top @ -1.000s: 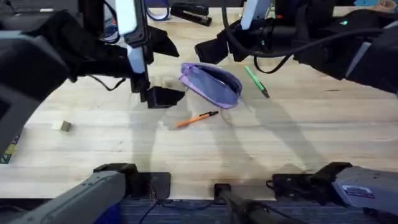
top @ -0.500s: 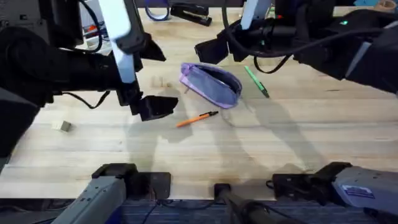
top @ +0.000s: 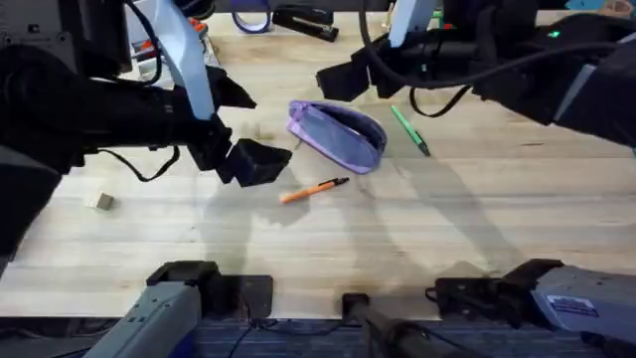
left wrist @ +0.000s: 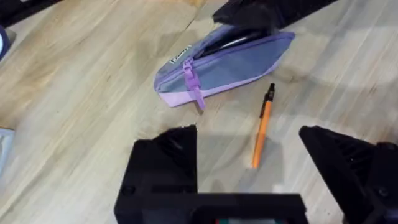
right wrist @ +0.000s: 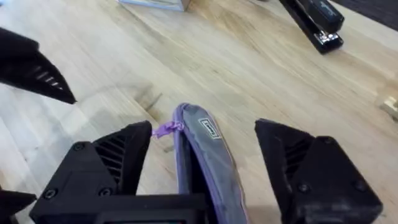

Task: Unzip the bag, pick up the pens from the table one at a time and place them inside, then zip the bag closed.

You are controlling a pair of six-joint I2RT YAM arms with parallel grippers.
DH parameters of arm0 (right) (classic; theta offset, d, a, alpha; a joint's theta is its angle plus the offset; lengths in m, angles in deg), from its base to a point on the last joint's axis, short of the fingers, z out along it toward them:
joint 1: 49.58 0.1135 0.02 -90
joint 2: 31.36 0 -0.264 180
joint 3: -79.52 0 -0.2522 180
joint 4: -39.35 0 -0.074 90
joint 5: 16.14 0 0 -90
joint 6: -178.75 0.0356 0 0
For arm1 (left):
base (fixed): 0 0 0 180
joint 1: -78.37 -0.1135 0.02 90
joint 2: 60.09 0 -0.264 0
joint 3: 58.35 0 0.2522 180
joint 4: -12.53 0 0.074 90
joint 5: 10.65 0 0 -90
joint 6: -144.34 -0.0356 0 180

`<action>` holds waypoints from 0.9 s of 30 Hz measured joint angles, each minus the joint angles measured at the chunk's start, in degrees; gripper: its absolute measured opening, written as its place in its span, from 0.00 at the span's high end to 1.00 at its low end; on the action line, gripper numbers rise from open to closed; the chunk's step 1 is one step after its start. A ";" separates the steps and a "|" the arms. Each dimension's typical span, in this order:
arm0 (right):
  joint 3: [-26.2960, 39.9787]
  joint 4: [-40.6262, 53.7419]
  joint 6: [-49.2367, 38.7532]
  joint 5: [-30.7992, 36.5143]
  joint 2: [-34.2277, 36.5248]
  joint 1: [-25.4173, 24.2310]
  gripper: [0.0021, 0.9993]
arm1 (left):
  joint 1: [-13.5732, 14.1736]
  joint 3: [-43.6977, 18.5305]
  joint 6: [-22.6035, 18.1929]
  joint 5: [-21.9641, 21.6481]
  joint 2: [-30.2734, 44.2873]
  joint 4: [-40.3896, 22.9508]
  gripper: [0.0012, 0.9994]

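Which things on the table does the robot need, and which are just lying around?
Needed:
bag
orange pen
green pen

Just lying around:
stapler
small block

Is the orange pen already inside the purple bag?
No, the orange pen lies on the bare table beside the purple bag, just ahead of the open left gripper.
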 joint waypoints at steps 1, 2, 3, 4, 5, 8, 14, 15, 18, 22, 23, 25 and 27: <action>0.00 0.50 0.02 0.00 0.00 -0.47 0.00 | 0.00 0.00 0.32 0.00 0.01 0.00 0.01; 0.02 1.20 0.02 0.02 0.00 -1.02 0.00 | 0.00 0.00 0.61 -0.02 -0.01 0.05 0.01; 0.02 1.91 0.01 0.01 0.00 -1.55 0.00 | 0.00 0.00 0.81 -0.01 0.00 0.14 0.01; 0.02 2.69 0.02 0.01 -0.04 -2.05 0.00 | 0.00 0.00 0.97 -0.02 -0.01 0.21 0.01; 0.02 4.02 0.02 0.00 -0.18 -2.87 0.00 | 0.00 0.00 1.15 -0.04 -0.01 0.37 0.01; 0.02 7.46 0.02 0.13 -0.89 -5.53 0.00 | 0.00 0.00 1.39 -0.17 -0.01 0.55 0.01; 0.02 11.72 0.10 5.46 -1.70 -10.74 0.00 | 0.00 0.00 1.58 -1.26 -0.01 0.55 0.01; 0.02 12.14 0.11 6.94 -1.70 -11.34 0.00 | 0.00 0.00 1.58 -1.31 -0.01 0.55 0.01; 0.02 13.33 -1.13 11.05 -1.70 -12.08 0.00 | 0.00 0.00 1.59 -1.46 -0.01 0.55 0.01; 0.02 15.48 -4.30 14.98 -1.68 -12.06 0.00 | 0.00 0.00 1.60 -1.49 -0.01 0.55 0.01; 0.02 15.98 -4.82 15.60 -1.63 -12.06 0.00 | 0.00 0.00 1.58 -1.49 -0.01 0.55 0.01; 0.02 16.66 -5.51 16.36 -1.35 -12.06 0.00 | 0.00 0.00 1.58 -1.49 -0.01 0.55 0.01; 0.02 16.69 -6.02 17.01 -0.90 -12.06 0.00 | 0.00 0.00 1.58 -1.49 0.01 0.55 0.01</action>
